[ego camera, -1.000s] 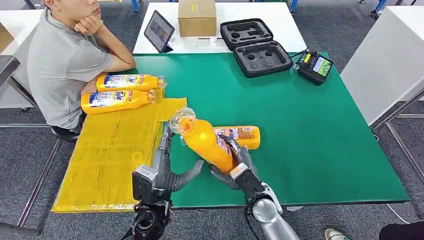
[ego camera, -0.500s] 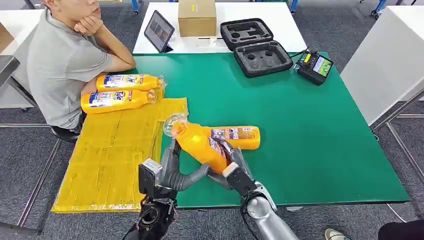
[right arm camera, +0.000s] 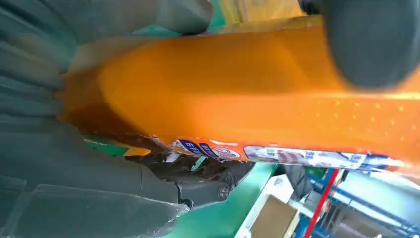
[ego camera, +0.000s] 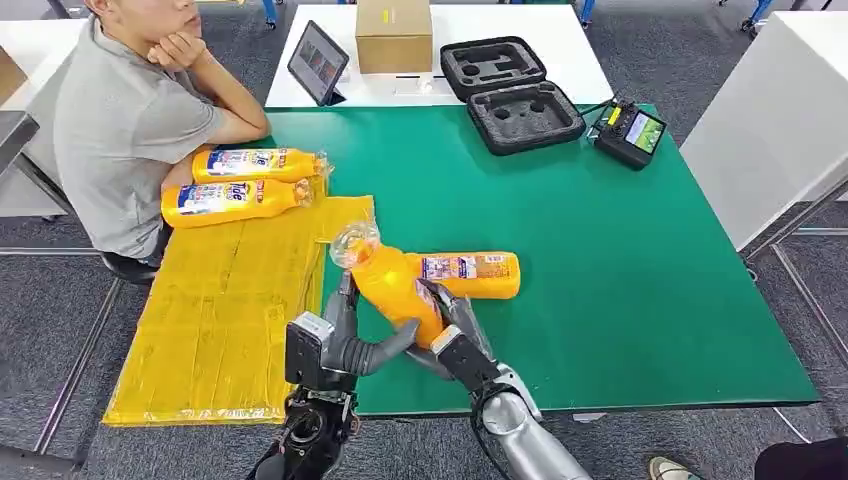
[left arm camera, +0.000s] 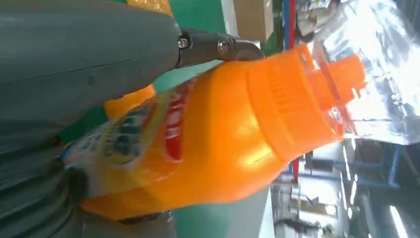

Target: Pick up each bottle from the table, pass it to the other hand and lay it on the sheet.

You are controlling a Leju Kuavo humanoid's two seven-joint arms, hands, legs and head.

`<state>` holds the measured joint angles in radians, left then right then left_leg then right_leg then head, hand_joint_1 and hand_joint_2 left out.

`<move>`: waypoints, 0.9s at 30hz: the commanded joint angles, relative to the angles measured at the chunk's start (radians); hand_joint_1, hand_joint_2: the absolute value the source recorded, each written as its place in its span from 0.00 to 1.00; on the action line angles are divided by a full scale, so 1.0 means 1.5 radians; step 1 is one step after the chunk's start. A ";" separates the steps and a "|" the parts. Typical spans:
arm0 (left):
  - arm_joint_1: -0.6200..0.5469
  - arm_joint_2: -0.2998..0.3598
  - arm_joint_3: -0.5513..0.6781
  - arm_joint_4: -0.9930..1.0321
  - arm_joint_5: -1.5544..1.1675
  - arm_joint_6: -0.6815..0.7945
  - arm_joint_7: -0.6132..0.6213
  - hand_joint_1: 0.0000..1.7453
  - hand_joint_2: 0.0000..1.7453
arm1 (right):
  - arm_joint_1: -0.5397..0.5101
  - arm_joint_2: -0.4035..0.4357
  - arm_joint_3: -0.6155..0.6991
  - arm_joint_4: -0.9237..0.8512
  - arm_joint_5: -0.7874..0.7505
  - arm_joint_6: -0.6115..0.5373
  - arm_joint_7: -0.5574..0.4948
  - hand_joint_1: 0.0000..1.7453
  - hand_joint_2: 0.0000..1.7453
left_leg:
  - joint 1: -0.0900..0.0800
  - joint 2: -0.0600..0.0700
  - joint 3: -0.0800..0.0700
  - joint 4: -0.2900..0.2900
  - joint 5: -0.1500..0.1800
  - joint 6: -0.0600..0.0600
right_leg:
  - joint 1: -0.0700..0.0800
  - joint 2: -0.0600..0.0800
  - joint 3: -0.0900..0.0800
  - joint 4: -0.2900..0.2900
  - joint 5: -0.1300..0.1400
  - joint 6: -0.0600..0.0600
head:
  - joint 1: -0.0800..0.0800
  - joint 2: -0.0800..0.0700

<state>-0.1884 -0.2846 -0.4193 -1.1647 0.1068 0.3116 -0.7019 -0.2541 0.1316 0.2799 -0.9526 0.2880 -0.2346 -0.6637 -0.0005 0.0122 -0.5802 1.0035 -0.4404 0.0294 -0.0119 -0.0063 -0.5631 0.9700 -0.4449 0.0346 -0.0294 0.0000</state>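
While both robot hands meet near the front edge of the green table (ego camera: 620, 260), an orange bottle (ego camera: 396, 286) is lifted between them, clear of the tabletop. Its long axis tilts: the capped neck, wrapped in clear film, points up and away toward the yellow sheet (ego camera: 230, 300), and the base sits low in the right hand (ego camera: 452, 330). That right hand wraps its dark fingers around the lower body of the bottle and carries it. The left hand (ego camera: 345, 335) is just beside the bottle on the sheet side, thumb reaching across the near side of the body and fingers standing up along the far flank. From the left wrist view the thumb and a finger bracket the bottle (left arm camera: 218, 134), but whether they are pressing on it cannot be told. The left hand is the nearer one to the sheet, so the handover likely turns on it closing round the middle before the right lets go.

A second orange bottle (ego camera: 470, 272) lies flat on the table just behind the held one, its length running across the table. Two more bottles (ego camera: 245, 182) lie side by side at the sheet's far end, beside a seated person (ego camera: 125, 120).
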 commanded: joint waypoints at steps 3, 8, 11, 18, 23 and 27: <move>-0.062 -0.011 -0.009 0.105 0.002 -0.004 0.003 0.00 1.00 | -0.029 0.010 0.058 0.075 0.001 -0.024 -0.009 1.00 1.00 | 0.001 -0.001 0.001 0.000 0.000 -0.001 | 0.001 0.000 0.001 -0.001 0.000 -0.001 | 0.000 0.000; -0.074 -0.015 -0.007 0.132 0.010 -0.001 0.003 0.00 1.00 | -0.020 0.009 0.066 0.064 0.000 -0.030 -0.007 1.00 1.00 | 0.001 -0.001 0.001 0.000 0.000 -0.001 | 0.001 0.000 0.002 0.000 0.000 -0.001 | 0.000 0.000; -0.074 -0.015 -0.007 0.132 0.010 -0.001 0.003 0.00 1.00 | -0.020 0.009 0.066 0.064 0.000 -0.030 -0.007 1.00 1.00 | 0.000 -0.001 0.001 0.000 0.000 -0.001 | 0.000 0.000 0.001 0.000 0.000 -0.001 | 0.000 0.000; -0.074 -0.015 -0.007 0.132 0.010 -0.001 0.003 0.00 1.00 | -0.020 0.009 0.066 0.064 0.000 -0.030 -0.007 1.00 1.00 | 0.000 -0.001 0.001 0.000 0.000 -0.001 | 0.000 0.000 0.001 0.000 0.000 -0.001 | 0.000 0.000; -0.072 -0.014 -0.005 0.124 0.010 0.004 0.003 0.00 1.00 | -0.014 0.006 0.073 0.050 -0.005 -0.030 -0.002 1.00 1.00 | 0.001 -0.001 0.002 0.000 0.000 -0.001 | 0.001 0.000 0.002 0.000 0.000 -0.001 | 0.000 0.000; -0.072 -0.009 -0.012 0.121 0.003 -0.007 0.003 1.00 1.00 | -0.014 0.002 0.074 0.038 -0.009 -0.031 0.002 1.00 1.00 | 0.001 -0.001 0.001 0.000 0.000 -0.001 | 0.001 0.000 0.002 0.000 0.000 -0.001 | 0.000 0.000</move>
<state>-0.2557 -0.3143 -0.4215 -1.0426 0.1175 0.3143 -0.7031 -0.2564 0.1446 0.3456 -0.9026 0.2834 -0.2808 -0.6626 -0.0006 0.0118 -0.5803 1.0036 -0.4402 0.0295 -0.0120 -0.0068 -0.5631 0.9700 -0.4449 0.0346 -0.0298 0.0000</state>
